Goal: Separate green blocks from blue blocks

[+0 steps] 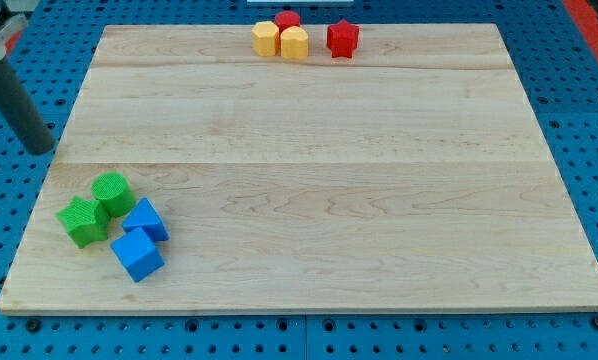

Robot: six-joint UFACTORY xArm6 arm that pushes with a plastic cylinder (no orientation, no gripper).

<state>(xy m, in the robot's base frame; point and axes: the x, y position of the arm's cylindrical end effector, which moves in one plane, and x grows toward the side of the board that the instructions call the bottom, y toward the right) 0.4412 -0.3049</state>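
A green round block and a green star-shaped block sit at the board's lower left, touching each other. A blue triangular block and a blue cube lie right beside them: one touches the green round block, the other is just below it. My tip is off the board's left edge, over the blue pegboard, above and to the left of the green blocks and apart from them.
At the board's top edge are two yellow blocks, a red block behind them and a red star-shaped block. The wooden board lies on a blue pegboard.
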